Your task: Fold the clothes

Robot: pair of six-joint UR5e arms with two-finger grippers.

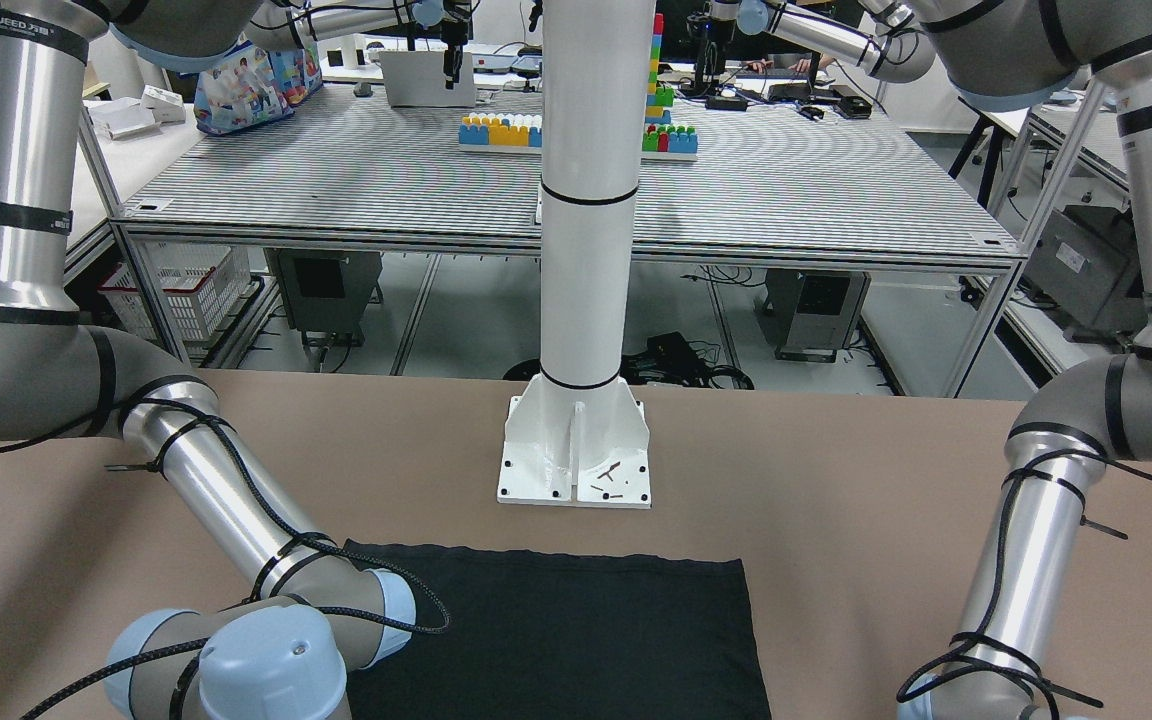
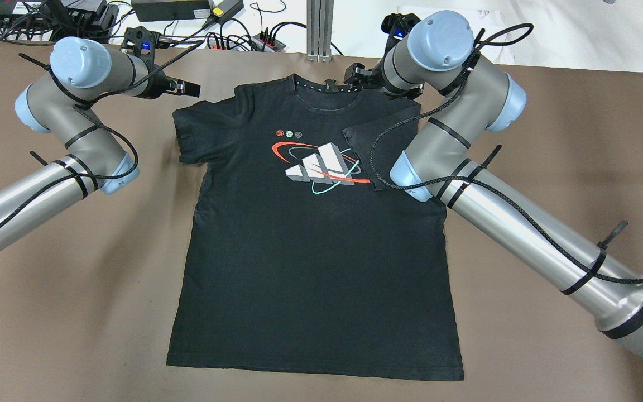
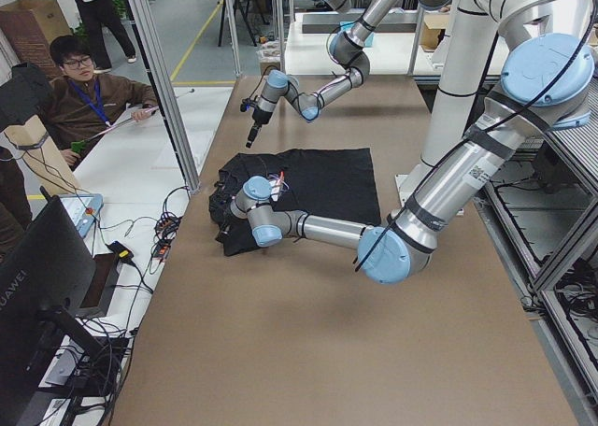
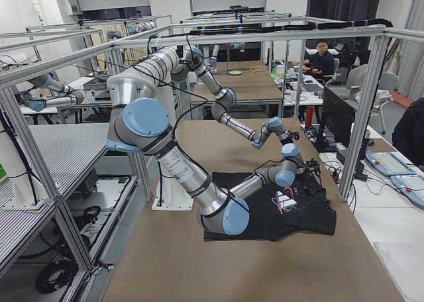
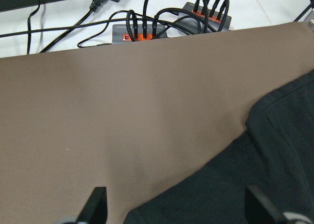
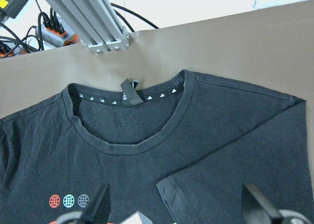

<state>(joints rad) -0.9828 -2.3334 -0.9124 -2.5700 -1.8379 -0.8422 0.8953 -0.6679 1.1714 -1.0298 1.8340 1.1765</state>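
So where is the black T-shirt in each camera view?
Front-facing: black T-shirt bottom centre.
Overhead: T-shirt in centre.
Left exterior: T-shirt mid-frame.
Right exterior: T-shirt lower right.
Left wrist: T-shirt lower right.
Right wrist: T-shirt fills lower half.
Landmark: chest print, seen overhead, right exterior, right wrist.

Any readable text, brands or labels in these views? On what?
"HUAWEI": on the monitor, exterior left view.
"ANJEED", start cut off: right arm's black band.
T-shirt: logo print only, no legible letters.
Left arm's sticker: too small to read.
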